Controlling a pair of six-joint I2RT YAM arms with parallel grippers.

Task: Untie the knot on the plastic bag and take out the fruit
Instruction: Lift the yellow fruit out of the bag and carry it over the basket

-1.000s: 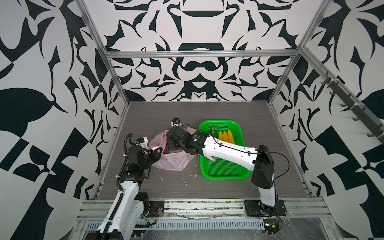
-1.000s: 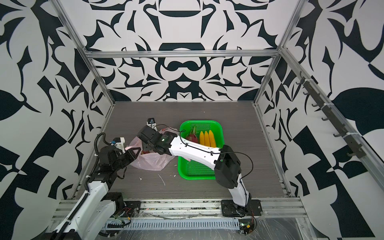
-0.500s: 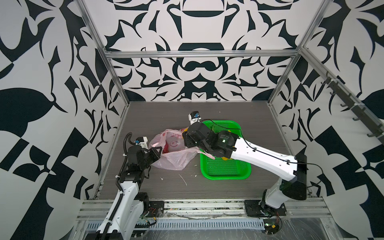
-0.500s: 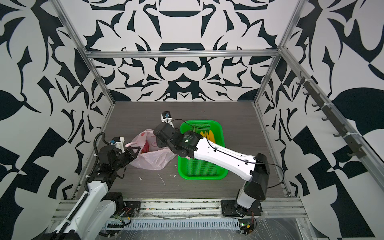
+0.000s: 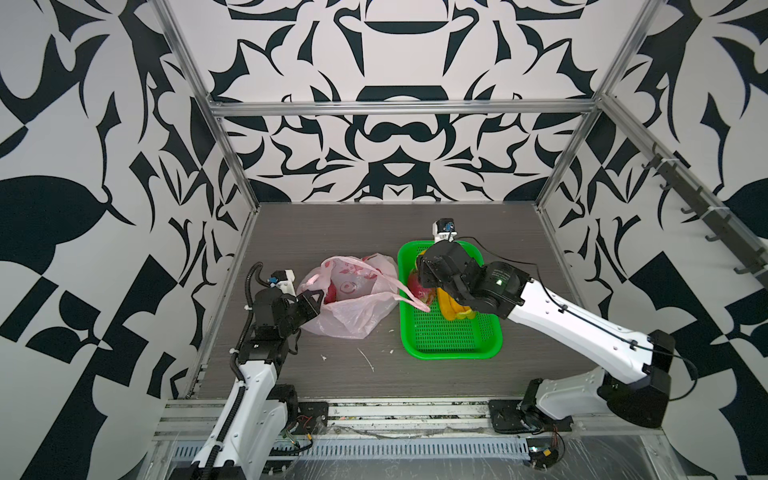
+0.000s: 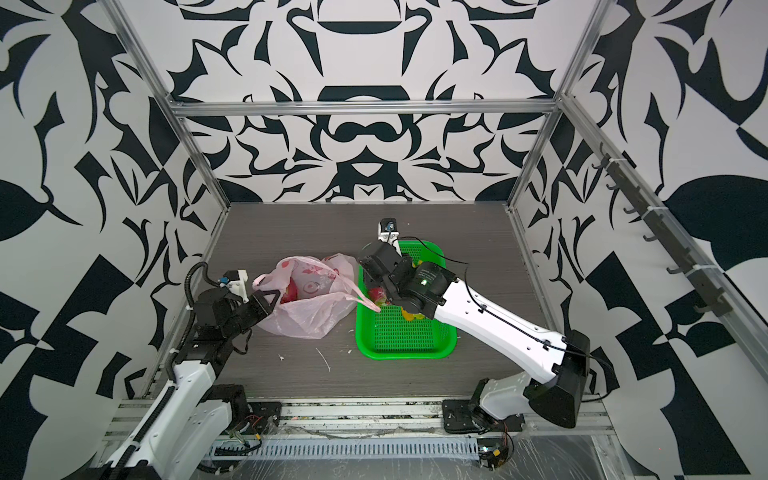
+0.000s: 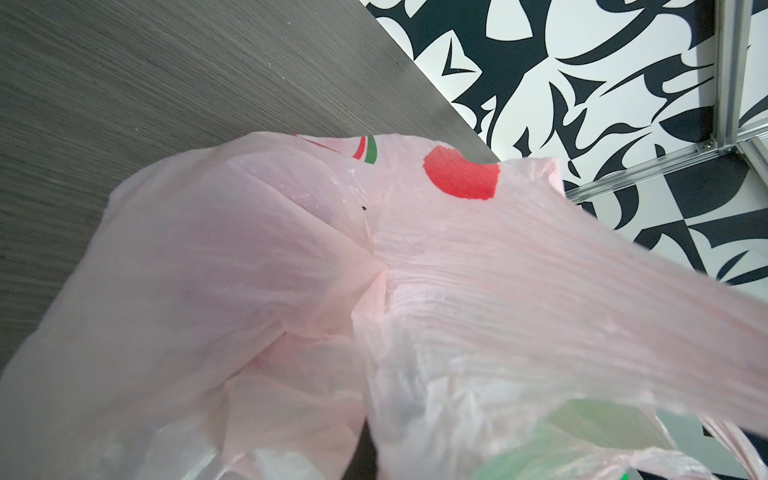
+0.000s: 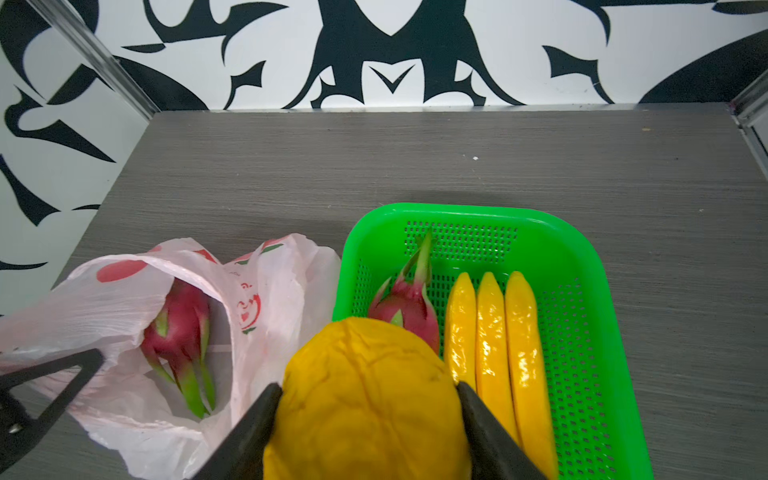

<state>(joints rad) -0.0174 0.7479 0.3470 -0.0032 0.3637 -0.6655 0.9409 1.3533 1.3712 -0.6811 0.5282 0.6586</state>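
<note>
Nearest, a few white scraps (image 5: 368, 359) lie on the grey table (image 5: 374, 382) to the left of the green basket (image 5: 451, 353), whose near half shows only mesh. Just beyond and to the left, the left gripper (image 5: 311, 300) has its jaws pressed together on the left rim of the plastic bag (image 5: 353, 309), pinching the film. In the left wrist view that film is drawn taut toward the camera and fills most of the picture.

The bag is pale pink, translucent and crinkled, with red printed marks. It sits on the table just beside the basket with its mouth gaping upward. One loop handle (image 5: 409, 296) trails loose across the basket's rim, and its end lies on the mesh. Through the open mouth a magenta dragon fruit (image 8: 178, 328) with green scales shows inside.

Farther on, the right gripper (image 8: 368, 388) clamps the round orange-yellow fruit (image 8: 365, 424) between its two fingers, above the side of the basket nearest the bag. Past it in the basket lie a second dragon fruit (image 8: 409, 307), partly hidden by the held fruit, and the yellow bananas (image 8: 490, 332). In both top views the right arm covers the basket's far half. Beyond that the table runs to the black-and-white patterned wall (image 5: 395, 166).
</note>
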